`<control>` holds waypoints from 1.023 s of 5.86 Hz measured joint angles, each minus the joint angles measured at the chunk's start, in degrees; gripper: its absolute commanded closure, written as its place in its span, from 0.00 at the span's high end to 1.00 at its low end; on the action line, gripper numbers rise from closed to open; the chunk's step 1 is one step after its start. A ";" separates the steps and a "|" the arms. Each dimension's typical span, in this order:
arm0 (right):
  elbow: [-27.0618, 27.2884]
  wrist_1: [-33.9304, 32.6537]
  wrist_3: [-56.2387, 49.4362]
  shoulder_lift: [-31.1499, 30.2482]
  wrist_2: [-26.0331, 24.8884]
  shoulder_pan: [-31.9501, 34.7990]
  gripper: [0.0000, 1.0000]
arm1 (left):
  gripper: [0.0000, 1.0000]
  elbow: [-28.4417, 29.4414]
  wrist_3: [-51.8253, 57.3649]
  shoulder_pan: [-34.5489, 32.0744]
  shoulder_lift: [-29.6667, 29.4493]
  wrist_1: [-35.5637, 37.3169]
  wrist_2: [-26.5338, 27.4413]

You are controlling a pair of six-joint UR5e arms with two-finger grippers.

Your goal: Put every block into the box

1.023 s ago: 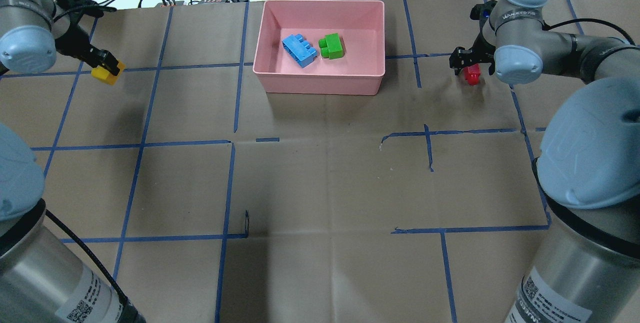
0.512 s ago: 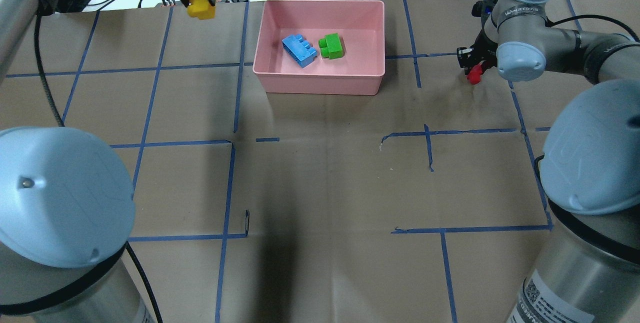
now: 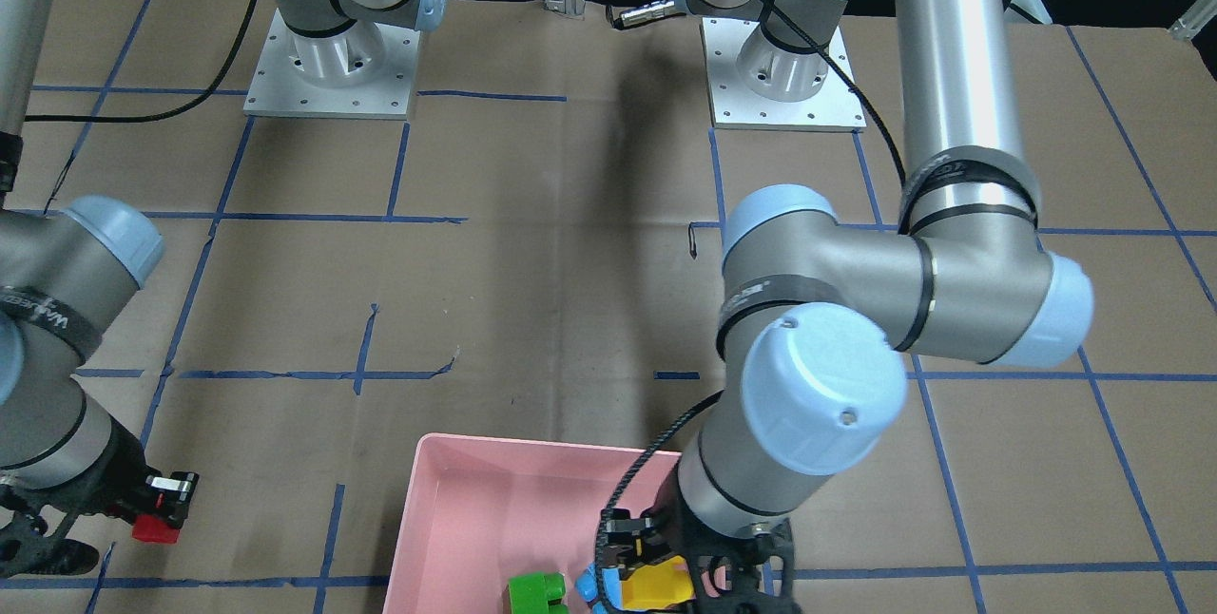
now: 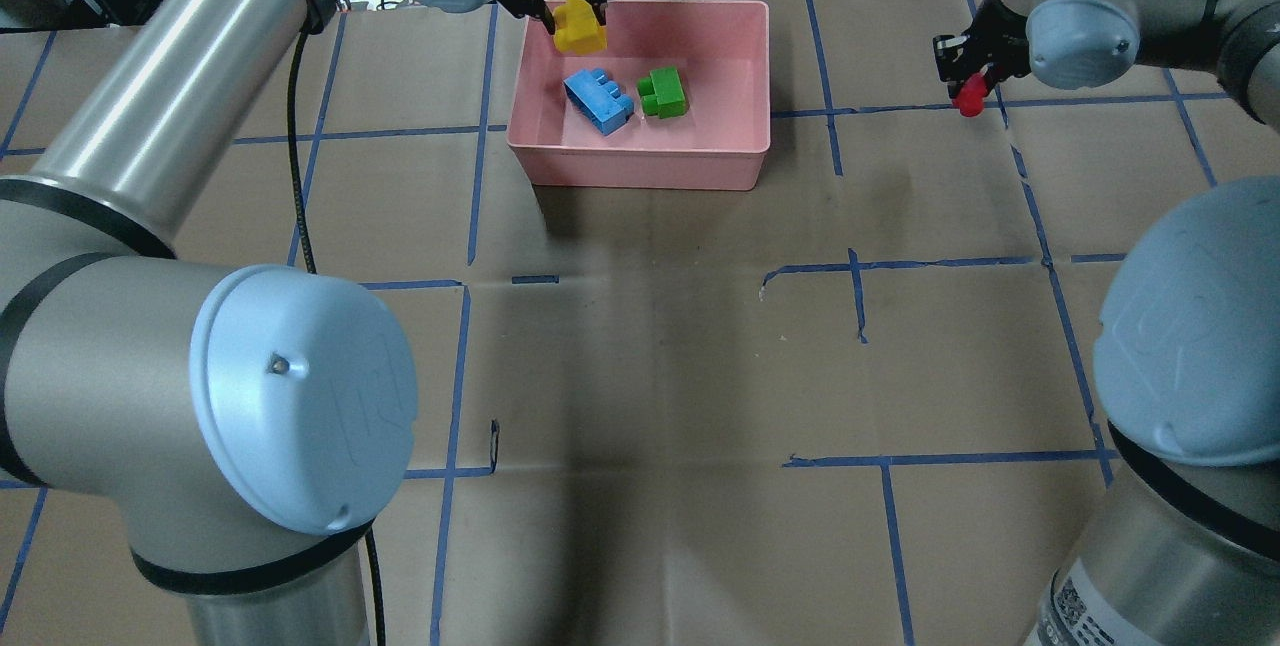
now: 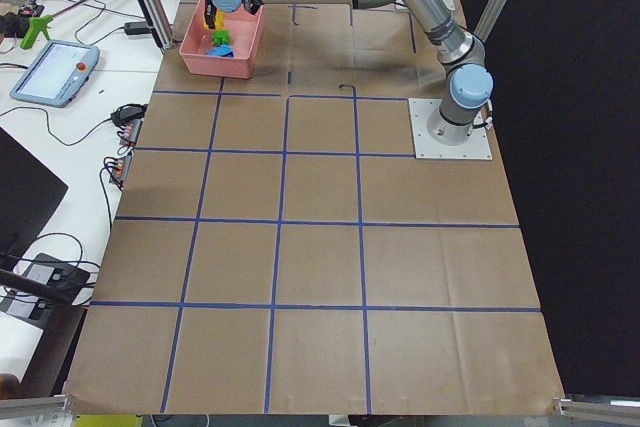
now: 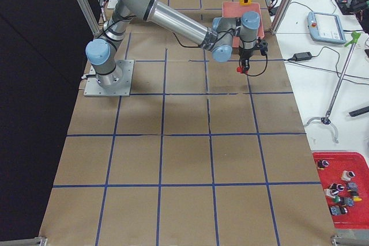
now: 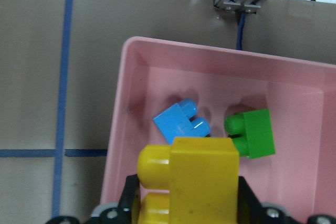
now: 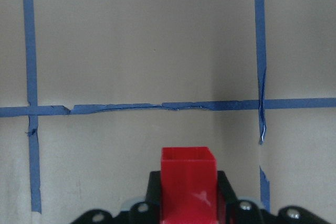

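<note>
- Left gripper (image 4: 572, 8) is clenching the yellow block (image 4: 580, 31) between its jaws, studs sticking out to one side.
- Yellow block is hanging just inside the far-left corner of the box (image 4: 640, 144), close to the rim and not touching the floor.
- Blue block (image 4: 598, 101) and green block (image 4: 663, 92) are lying on the box floor, below and ahead of the left jaws. They sit side by side with a gap between them, blue straight ahead and green off to one side.
- Right gripper (image 4: 968, 91) is grasping the red block (image 4: 968, 106), jaws clamped on its sides.
- Red block looks lifted off the taped table (image 4: 650, 326). Only bare paper and blue tape lines are showing under these jaws, and the box is well off to their side.
- Step, as I judge it: two blocks are in, yellow is at the drop point and red is mid-carry.
- Next for the left: probably nudging a bit inward from the wall, then opening the jaws over bare floor so yellow isn't landing on blue.
- Next for the right: moving across until the box is under the jaws, likely waiting for the left arm to clear, then releasing.
</note>
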 measured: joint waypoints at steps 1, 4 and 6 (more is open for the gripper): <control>-1.46 2.05 -3.31 -0.52 0.33 0.08 0.05 | 0.99 -0.43 0.08 -0.42 -0.28 1.07 0.06; -2.58 3.37 -6.91 -1.50 6.16 3.27 0.05 | 1.00 -1.31 0.84 0.80 2.60 -0.08 1.16; -4.82 -2.97 -3.18 -0.89 7.04 12.56 0.06 | 1.00 -6.23 8.74 7.49 10.40 -6.60 2.48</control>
